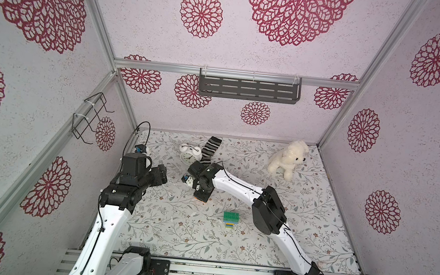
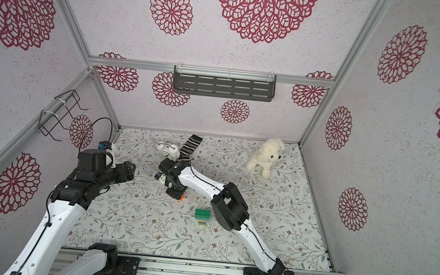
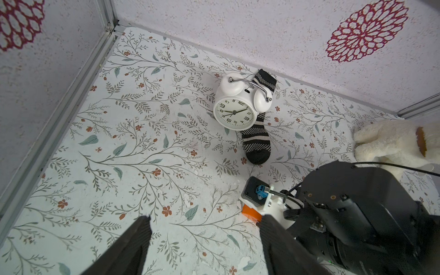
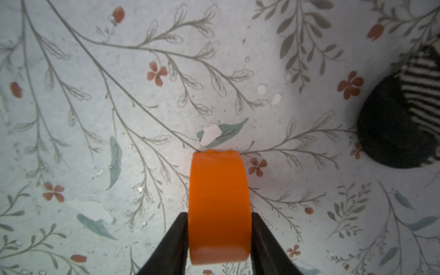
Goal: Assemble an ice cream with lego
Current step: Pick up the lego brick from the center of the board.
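Observation:
A stack of lego bricks (image 1: 230, 219) (image 2: 202, 216) stands on the flowered mat, front of centre. Its studded dark green brick is on top, with light blue, yellow, blue and lime below. My right gripper (image 4: 219, 214) (image 1: 200, 197) is shut on the orange half-round brick (image 4: 219, 207), low over the mat, behind and left of the stack. A sliver of that orange brick (image 2: 181, 197) (image 3: 251, 212) shows under the gripper. My left gripper (image 3: 204, 217) (image 1: 160, 176) hovers open and empty at the left, apart from the bricks.
A white alarm clock (image 1: 190, 153) and a striped sock (image 1: 210, 149) lie at the back, just behind the right wrist. A white plush dog (image 1: 289, 158) sits back right. A dark shelf (image 1: 248, 88) hangs on the back wall and a wire rack (image 1: 91, 117) on the left wall.

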